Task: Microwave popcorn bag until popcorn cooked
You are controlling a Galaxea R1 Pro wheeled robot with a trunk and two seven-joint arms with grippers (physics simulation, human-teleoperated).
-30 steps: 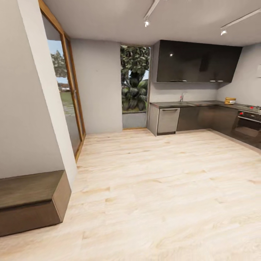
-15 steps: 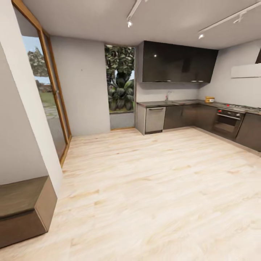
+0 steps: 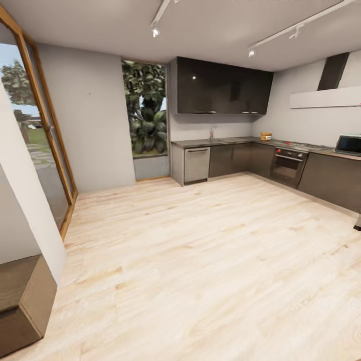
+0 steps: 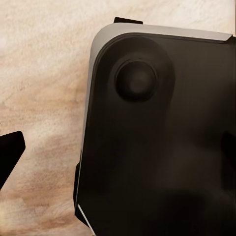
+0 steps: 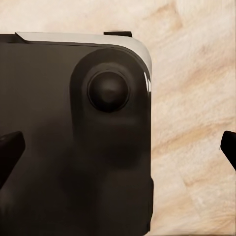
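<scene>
Where the kitchen units run along the right wall, you can see the microwave (image 3: 349, 144) at the far right edge of your head view, sitting on the countertop (image 3: 306, 147) with its dark door facing the room. You cannot pick out the popcorn bag from here; a small yellowish stack (image 3: 265, 136) sits on the counter near the back corner, too small to identify. Just beside the microwave along the counter is the gas hob (image 3: 301, 145), with the dark oven (image 3: 287, 166) under it. Further along the back wall are a tap (image 3: 212, 132), a steel dishwasher (image 3: 196, 164) and dark upper cabinets (image 3: 220, 92). A tall window (image 3: 146, 114) with plants stands beside the units. Pale wood floor (image 3: 200, 250) spreads between you and the kitchen. Your wrist views look down on the robot's dark base (image 4: 162, 137) over that floor, and black fingertips (image 5: 10, 150) show at the frame edges. You cannot tell how far either gripper's fingers are open, and nothing is seen held.
</scene>
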